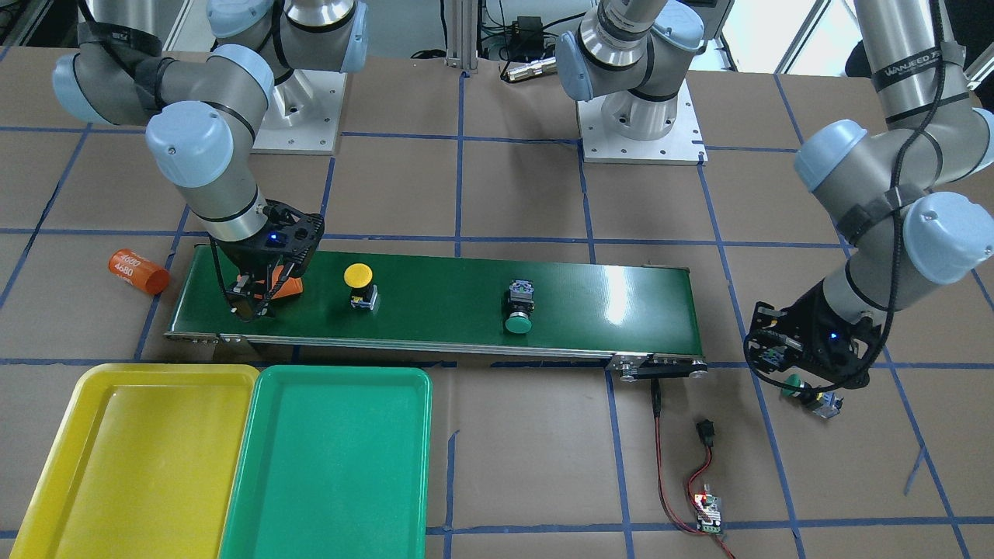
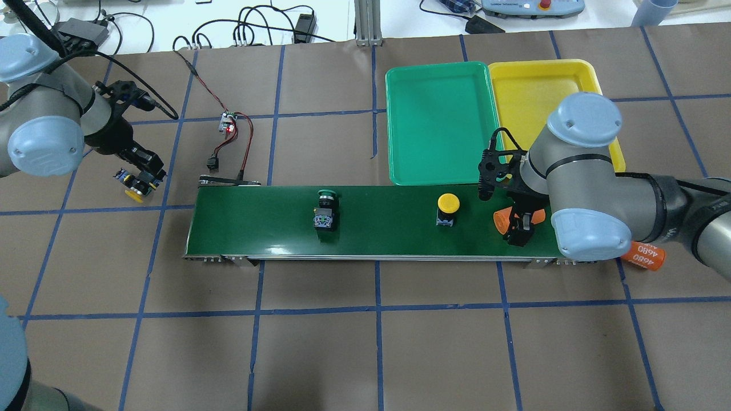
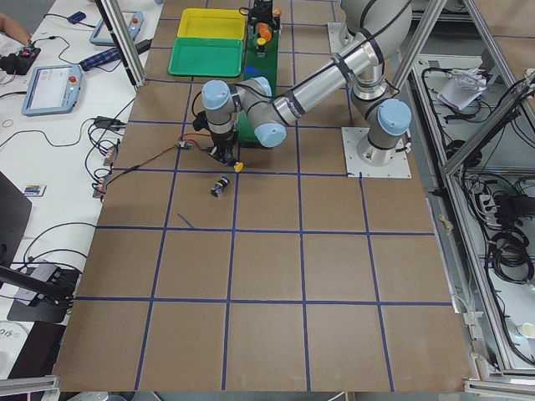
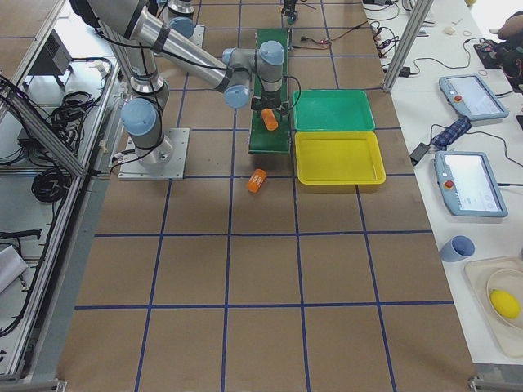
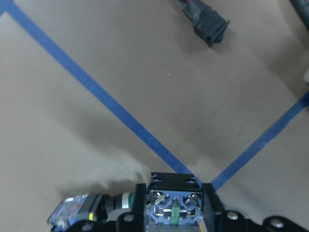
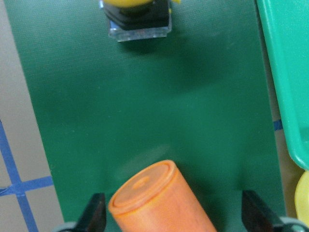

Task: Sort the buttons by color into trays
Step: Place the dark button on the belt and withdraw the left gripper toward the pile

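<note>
**1. Buttons.** The gripped yellow button [image 2: 136,193] is held above the table in the left gripper [image 5: 175,215]. The fingers [image 5: 210,205] bear on both flanks of its square black terminal block, so the tool is clenched on it. The loose green button [image 1: 795,386] lies on its side just beside this gripper, on the side away from the robot. The belt yellow button [image 1: 359,283] stands cap-up just ahead of the right gripper [image 2: 518,235]. The belt green button [image 1: 518,308] lies on its side farther along, between the two grippers.

**2. Arms.** The left arm is bent at the elbow, with its wrist tilted steeply down beyond one end of the conveyor belt [image 1: 443,287]. The right arm's wrist points straight down over the other end. Its fingers are spread wide and grasp nothing.

**3. Other items.** An orange cylinder [image 6: 161,203] of smooth plastic, with a flat rimmed end, lies between the right gripper's fingers. It is clear of one finger; contact with the other cannot be determined.

- **Trays:** The green tray [image 1: 334,466] and yellow tray [image 1: 140,466] lie side by side just beyond the right gripper, away from the robot. Both are glossy, with rounded corners and raised rims.
- **Belt:** It is dark green and finely textured, with a metal side rail.
- **Second orange cylinder [image 1: 138,271]:** It carries white numerals and lies on the table [image 1: 528,466], outboard of the right gripper.
- **Table:** It is covered in brown paper with a grid of blue tape.
- **Circuit board [image 1: 708,508]:** It lies near the left gripper and has red and black wires.
</note>
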`<state>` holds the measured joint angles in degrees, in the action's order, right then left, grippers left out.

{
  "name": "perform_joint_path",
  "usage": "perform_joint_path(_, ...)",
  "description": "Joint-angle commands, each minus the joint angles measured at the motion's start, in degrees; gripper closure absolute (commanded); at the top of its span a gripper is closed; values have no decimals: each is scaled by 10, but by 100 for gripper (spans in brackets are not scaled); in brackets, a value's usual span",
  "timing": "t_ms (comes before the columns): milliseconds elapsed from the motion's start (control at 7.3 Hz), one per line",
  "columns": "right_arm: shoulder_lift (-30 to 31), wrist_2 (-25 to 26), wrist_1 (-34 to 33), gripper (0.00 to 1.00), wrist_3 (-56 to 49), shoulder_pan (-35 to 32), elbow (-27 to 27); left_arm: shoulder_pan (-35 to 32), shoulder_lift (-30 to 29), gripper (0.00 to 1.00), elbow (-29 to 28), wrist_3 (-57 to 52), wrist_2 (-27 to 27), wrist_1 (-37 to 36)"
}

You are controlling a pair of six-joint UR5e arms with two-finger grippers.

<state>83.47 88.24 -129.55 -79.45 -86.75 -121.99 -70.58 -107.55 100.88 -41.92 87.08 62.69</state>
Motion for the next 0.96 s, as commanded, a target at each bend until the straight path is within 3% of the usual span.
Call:
perform_joint_path(0, 0, 0, 0, 0, 0, 0, 0, -95, 33, 100, 8, 267, -8, 23)
perform_joint_path(274, -1, 0, 0, 0, 0, 0, 0, -177, 38, 100, 31, 407, -14, 14)
perform_joint_path(411, -1, 0, 0, 0, 0, -1, 0, -185, 36, 100, 51, 450, -11, 5)
perform_joint_path(822, -1, 0, -1, 0, 0, -1, 0, -183, 32, 100, 83, 453, -10, -20)
